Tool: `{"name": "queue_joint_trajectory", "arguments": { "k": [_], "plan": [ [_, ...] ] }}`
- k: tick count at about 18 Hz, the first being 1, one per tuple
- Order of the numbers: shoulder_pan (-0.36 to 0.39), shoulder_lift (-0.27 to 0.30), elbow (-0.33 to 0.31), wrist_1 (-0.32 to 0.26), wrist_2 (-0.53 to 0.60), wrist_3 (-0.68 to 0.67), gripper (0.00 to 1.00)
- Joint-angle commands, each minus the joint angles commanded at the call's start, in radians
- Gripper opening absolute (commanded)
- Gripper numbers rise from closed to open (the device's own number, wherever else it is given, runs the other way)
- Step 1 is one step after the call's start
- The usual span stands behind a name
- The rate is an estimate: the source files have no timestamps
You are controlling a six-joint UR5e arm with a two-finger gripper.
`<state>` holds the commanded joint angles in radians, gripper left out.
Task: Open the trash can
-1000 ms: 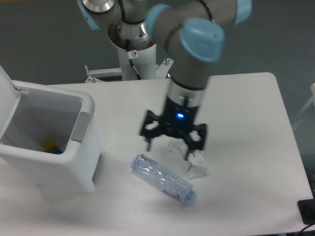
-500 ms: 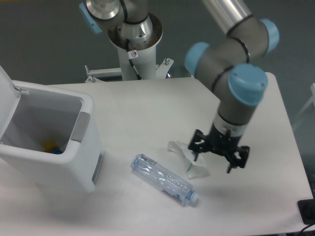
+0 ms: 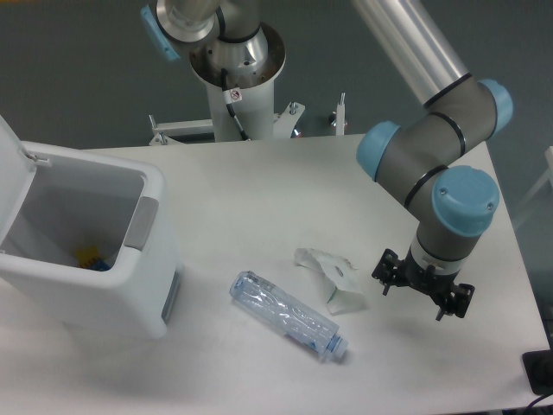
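The trash can [image 3: 95,285] is a large white boxy bin at the left of the table. Its lid [image 3: 10,177] stands swung up at the far left, so the inside shows, with small yellow and blue items at the bottom. A grey push-button tab [image 3: 143,223] sits on its right rim. My gripper [image 3: 413,302] hangs far to the right, near the table's right side, pointing down. Its fingers are spread apart and hold nothing.
A clear crushed plastic bottle [image 3: 288,316] lies on the table right of the bin. Crumpled white paper [image 3: 333,277] lies between the bottle and my gripper. The arm's base column [image 3: 238,78] stands at the table's back edge. A dark object [image 3: 540,372] sits at the right corner.
My gripper has travelled from above the bottle and paper to the right, past the paper, toward the table's right side. The bin, bottle and paper have not moved.
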<state>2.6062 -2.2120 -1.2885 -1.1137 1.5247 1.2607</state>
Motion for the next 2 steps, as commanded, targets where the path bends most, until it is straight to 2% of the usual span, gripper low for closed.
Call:
{"name": "queue_joint_trajectory", "arguments": {
  "k": [2],
  "plan": [
    [0.000,0.000,0.000,0.000,0.006,0.003,1.00]
  ]
}}
